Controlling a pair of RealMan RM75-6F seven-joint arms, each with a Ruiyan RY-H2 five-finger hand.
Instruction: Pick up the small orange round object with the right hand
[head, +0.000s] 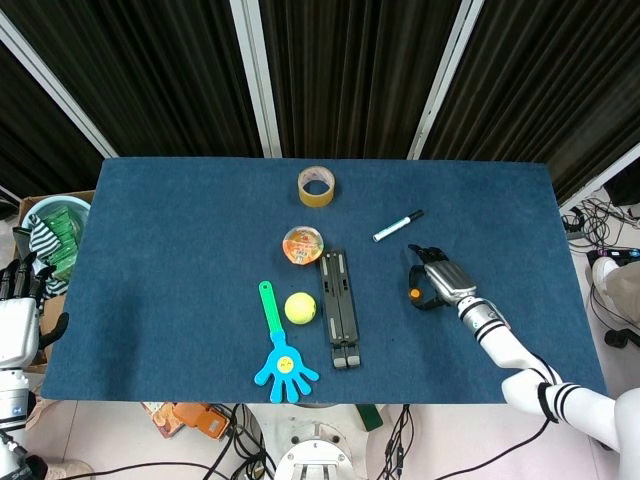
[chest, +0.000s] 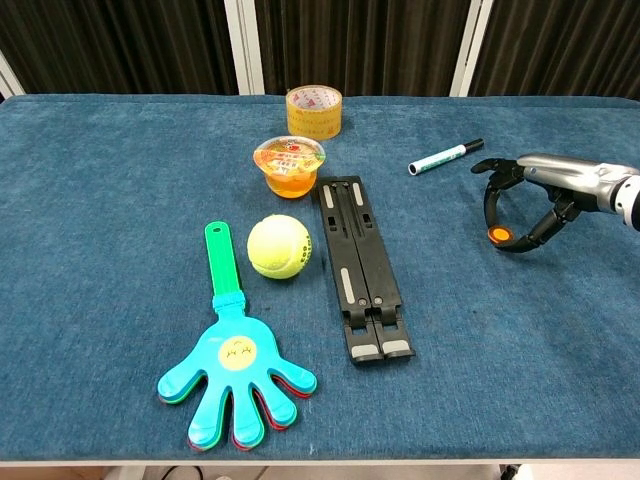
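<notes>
The right hand has its dark fingertips pinched on the small orange round disc low over the blue cloth table — a thin grip that could let it squirt free on lifting; the left hand hangs off-table, fingers spread, holding nothing — one disc, one white marker, one yellow tennis ball

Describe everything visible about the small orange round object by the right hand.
The small orange round object is a tiny disc-like piece, bright orange with a darker rim; its material cannot be told. It sits low on the blue table, right of the black folding stand and below the marker. The right hand curls around it, fingertips pinching it from both sides. Whether it has left the cloth is unclear.
</notes>
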